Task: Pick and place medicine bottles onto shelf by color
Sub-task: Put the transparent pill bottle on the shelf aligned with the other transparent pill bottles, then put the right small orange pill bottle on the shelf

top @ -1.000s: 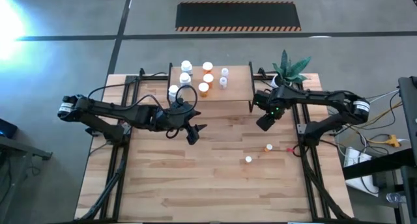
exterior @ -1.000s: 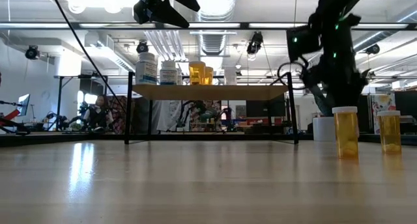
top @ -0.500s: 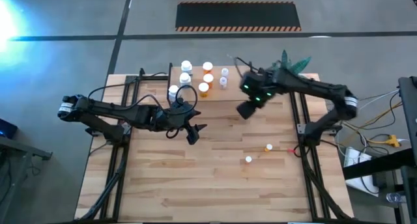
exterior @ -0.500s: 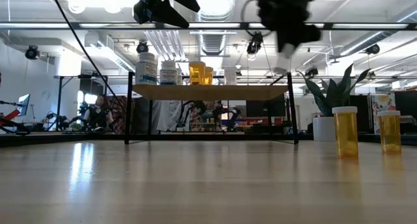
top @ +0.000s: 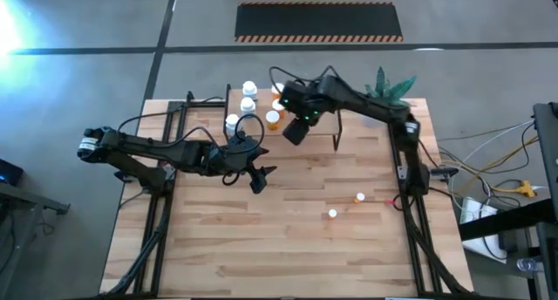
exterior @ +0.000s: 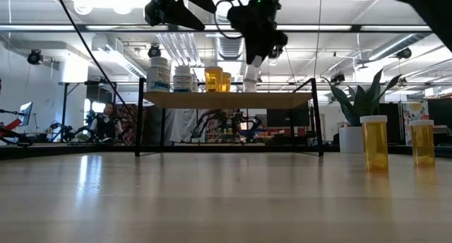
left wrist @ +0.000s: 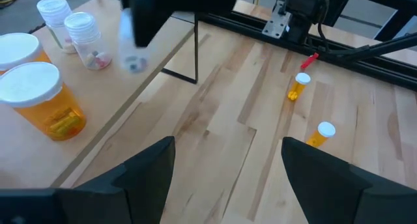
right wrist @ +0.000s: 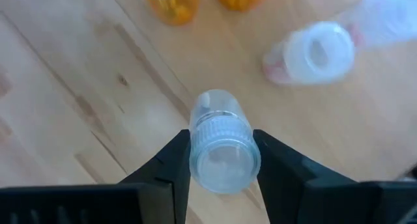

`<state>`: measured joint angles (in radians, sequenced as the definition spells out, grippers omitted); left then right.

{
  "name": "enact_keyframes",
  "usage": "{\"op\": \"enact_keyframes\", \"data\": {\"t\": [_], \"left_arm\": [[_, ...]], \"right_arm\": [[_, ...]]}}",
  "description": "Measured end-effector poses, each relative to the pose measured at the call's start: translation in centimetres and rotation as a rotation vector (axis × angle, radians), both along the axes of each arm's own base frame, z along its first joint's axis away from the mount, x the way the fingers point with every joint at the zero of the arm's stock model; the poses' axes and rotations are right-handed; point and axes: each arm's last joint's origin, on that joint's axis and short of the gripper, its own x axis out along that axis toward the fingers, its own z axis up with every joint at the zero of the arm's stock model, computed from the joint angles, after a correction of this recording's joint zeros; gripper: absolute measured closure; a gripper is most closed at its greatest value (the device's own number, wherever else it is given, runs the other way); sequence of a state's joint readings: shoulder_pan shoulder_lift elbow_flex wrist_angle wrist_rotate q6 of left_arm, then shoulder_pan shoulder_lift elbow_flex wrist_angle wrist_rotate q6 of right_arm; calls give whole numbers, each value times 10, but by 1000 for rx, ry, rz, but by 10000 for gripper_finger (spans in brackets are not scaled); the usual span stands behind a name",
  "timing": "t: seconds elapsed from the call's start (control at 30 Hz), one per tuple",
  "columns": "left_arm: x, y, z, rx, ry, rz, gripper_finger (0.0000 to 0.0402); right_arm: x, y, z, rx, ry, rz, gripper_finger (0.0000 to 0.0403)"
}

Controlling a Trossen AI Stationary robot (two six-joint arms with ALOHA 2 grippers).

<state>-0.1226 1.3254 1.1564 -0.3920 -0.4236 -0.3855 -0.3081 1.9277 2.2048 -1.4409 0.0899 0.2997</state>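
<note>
Between the two dark fingers of the right claw sits a small clear bottle, gripped by its cap with its long axis pointing straight down toward the shelf. The claw hangs above the shelf's front part, just beside the orange bottles and close to the two pale bottles already standing there. The drop spot for it, as I judge, lies a short way toward those pale ones, so the move is a small sideways shift and a lowering, with the bottle kept upright.

The left claw waits over the desk in front of the shelf, fingers spread and empty, farther from the clear group than the right.

Two orange bottles still stand on the light plank desk, toward the right arm's side. White bottles fill the shelf's left end; a green plant stands at its right. Beyond is grey floor and a lit workshop.
</note>
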Motion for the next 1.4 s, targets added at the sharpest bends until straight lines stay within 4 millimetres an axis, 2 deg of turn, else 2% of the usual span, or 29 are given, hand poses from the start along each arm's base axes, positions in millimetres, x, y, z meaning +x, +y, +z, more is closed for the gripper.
{"op": "enact_keyframes", "data": {"t": [0.23,0.57,0.73,1.0,1.1,1.23,1.3,1.4], "left_arm": [[0,0,0,-1,-1,1,136],[0,0,0,-2,-1,1,136],[0,0,0,-1,-1,1,136],[0,0,0,-1,-1,1,136],[0,0,0,-1,-1,1,136],[0,0,0,-1,-1,0,136],[0,0,0,-1,-1,0,136],[0,0,0,-2,-1,1,136]], "right_arm": [[20,-7,-15,-5,85,19,270],[21,-16,-21,-27,105,24,259],[21,-19,-22,-53,109,30,225],[22,-23,-20,-151,115,36,145],[17,-22,-9,-182,95,48,128],[2,-15,17,-204,37,51,121],[-9,-4,34,-215,4,65,124],[-33,23,59,-220,-40,115,134]]}}
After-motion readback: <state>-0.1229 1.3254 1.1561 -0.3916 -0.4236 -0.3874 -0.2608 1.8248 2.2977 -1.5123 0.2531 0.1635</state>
